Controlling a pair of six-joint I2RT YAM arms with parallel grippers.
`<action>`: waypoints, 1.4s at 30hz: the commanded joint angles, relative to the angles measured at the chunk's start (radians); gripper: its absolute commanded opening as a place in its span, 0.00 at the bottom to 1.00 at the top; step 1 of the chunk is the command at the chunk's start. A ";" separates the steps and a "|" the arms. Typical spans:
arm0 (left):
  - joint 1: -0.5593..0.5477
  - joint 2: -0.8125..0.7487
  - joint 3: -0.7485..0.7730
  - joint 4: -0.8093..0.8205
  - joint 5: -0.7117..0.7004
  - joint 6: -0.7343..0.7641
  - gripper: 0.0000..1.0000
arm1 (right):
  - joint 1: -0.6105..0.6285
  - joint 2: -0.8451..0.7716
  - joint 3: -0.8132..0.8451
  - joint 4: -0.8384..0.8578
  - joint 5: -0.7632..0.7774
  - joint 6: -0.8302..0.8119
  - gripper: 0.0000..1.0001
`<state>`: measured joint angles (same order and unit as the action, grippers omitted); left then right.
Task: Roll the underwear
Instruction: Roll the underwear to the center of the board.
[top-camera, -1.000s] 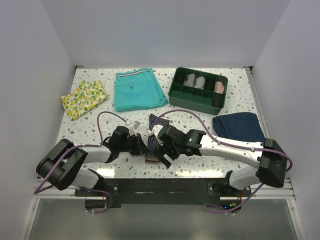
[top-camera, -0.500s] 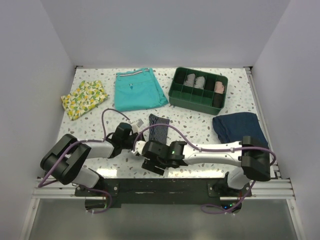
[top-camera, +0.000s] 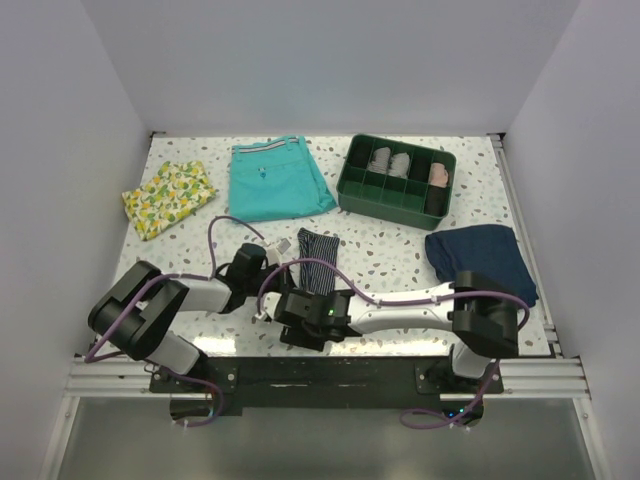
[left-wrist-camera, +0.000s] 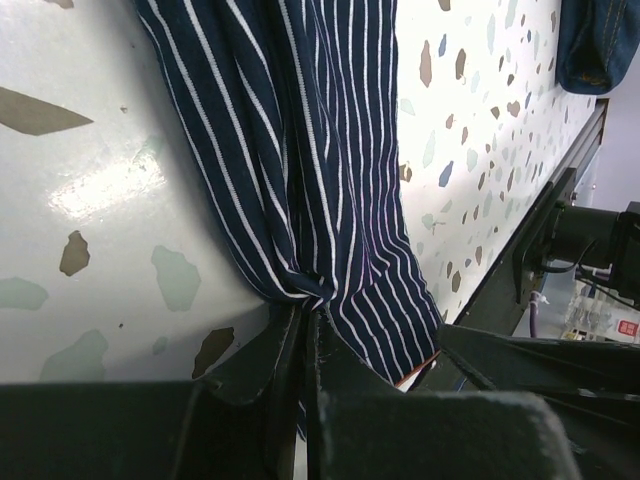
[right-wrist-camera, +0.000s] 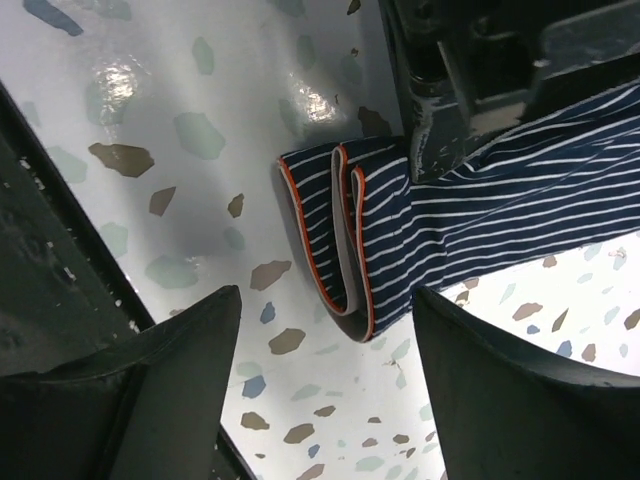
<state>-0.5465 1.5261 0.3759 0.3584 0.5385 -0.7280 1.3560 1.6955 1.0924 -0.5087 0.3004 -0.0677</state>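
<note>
The underwear (top-camera: 318, 252) lies on the desk (top-camera: 400, 240) just ahead of the 2 arms. It is folded into 1 long narrow strip that runs from mid-desk back toward the near edge. The teal shorts (top-camera: 278, 180) and the green tray (top-camera: 390, 207) sit side by side at the far side, and the plain navy garment (top-camera: 478, 252) lies off to the right.

The left jaws are together, clamped on a bunched pinch of the striped cloth a little up from the strip's near end. The cloth fans out flat beyond the pinch. The right jaws stand apart, 1 finger on each side of the near end and above it. As far as the wrist view shows, neither finger touches the cloth.

At that near end the reddish edge shows as 2 nested curves, so the layers are stacked. It may be the very start of a first turn, though from this angle it could equally be only the fold.

By my judgement the flattening and folding into a strip is done and the rolling itself has barely begun, if at all. What is left is to take the near end, turn it over on itself along the whole strip, and set down a tight roll.
</note>
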 joint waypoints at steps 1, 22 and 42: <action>-0.013 0.077 -0.063 -0.249 -0.140 0.105 0.03 | 0.006 0.030 0.012 0.042 0.060 -0.017 0.66; -0.012 0.052 -0.074 -0.246 -0.137 0.104 0.02 | 0.006 0.118 -0.034 0.059 0.129 0.016 0.46; 0.031 -0.113 -0.060 -0.349 -0.250 0.070 0.25 | 0.005 0.070 -0.035 0.125 0.005 0.039 0.26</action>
<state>-0.5404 1.4330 0.3614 0.2783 0.4839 -0.7147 1.3613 1.7885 1.0634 -0.4133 0.3946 -0.0639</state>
